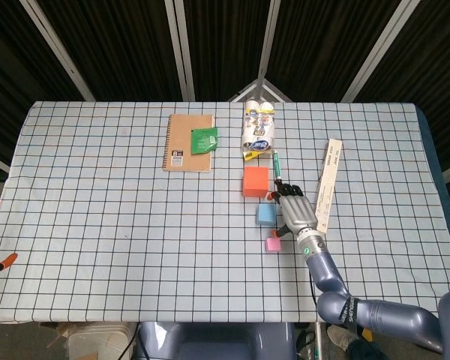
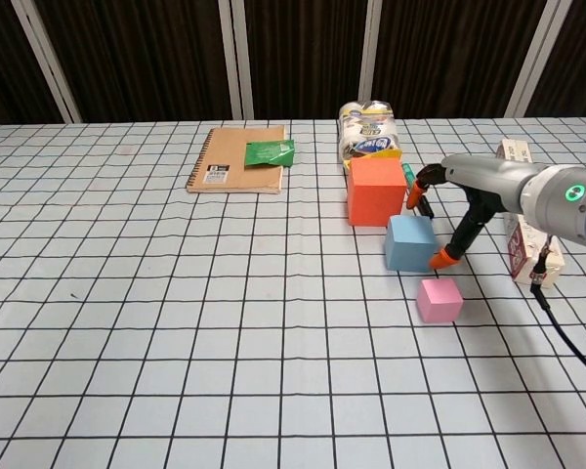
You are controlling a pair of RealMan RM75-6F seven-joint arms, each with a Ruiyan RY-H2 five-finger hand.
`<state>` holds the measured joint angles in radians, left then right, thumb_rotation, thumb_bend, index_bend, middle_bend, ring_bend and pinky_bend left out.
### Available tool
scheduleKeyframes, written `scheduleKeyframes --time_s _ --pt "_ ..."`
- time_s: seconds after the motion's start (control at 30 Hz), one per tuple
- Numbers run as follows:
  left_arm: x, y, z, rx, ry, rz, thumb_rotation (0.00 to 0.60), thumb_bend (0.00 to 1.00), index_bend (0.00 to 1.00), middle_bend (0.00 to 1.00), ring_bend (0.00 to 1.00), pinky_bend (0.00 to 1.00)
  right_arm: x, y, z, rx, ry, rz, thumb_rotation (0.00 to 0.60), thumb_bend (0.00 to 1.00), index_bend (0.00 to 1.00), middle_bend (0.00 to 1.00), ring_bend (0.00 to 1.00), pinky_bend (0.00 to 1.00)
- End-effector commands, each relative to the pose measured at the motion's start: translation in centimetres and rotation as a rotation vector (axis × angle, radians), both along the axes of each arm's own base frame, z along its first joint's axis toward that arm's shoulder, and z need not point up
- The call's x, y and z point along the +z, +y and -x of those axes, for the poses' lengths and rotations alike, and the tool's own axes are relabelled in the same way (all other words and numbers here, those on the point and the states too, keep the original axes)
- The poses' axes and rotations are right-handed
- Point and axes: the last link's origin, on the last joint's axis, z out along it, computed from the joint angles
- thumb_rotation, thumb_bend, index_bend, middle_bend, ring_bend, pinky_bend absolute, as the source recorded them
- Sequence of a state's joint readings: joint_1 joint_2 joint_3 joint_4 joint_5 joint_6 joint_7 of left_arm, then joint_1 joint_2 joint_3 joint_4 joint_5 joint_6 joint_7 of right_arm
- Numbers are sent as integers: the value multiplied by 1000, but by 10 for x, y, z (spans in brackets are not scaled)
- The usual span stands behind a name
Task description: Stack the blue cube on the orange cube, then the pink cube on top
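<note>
On the checked surface, the right hand, fingers spread, reaches around the blue cube, between orange cube and pink cube.

Head view: high up, looking steeply down, whole white black-gridded tablecloth in frame, dark slatted wall beyond. Chest view: low, nearer, facing forward across the same cloth, far edge visible. Both cover the tan spiral notebook and the table's middle.
</note>
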<state>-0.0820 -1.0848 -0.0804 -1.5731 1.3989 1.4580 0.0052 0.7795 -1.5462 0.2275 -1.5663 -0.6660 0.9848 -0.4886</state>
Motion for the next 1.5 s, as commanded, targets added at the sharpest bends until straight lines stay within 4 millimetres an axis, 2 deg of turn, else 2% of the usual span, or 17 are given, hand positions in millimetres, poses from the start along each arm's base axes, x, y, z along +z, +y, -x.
scheduleKeyframes --time_s 0.03,0.57,0.93,1.1,1.23,1.4,1.5 --pt "0 0 0 0 1 0 600 114 47 0 0 0 -1 -1 1 1 -4 -1 600 168 294 0 16 0" --pt "0 1 1 10 7 -9 600 114 47 0 0 0 -10 -9 6 -3 -14 -9 600 215 358 0 23 0" --pt "0 1 1 17 9 -12 600 113 47 0 0 0 -12 -14 5 0 -32 3 600 334 430 0 39 0" --pt "0 2 2 20 9 -11 600 113 47 0 0 0 -12 -15 4 6 -41 13 600 368 486 5 51 0" --pt "0 2 1 18 9 -10 600 114 47 0 0 0 -13 -15 5 4 -49 17 600 388 493 5 52 0" --pt "0 2 2 20 5 -11 600 114 47 0 0 0 -5 -13 5 14 -46 31 600 401 497 5 51 0" --pt "0 2 2 17 3 -7 600 114 47 0 0 0 7 -10 4 19 -40 52 600 410 498 5 51 0"
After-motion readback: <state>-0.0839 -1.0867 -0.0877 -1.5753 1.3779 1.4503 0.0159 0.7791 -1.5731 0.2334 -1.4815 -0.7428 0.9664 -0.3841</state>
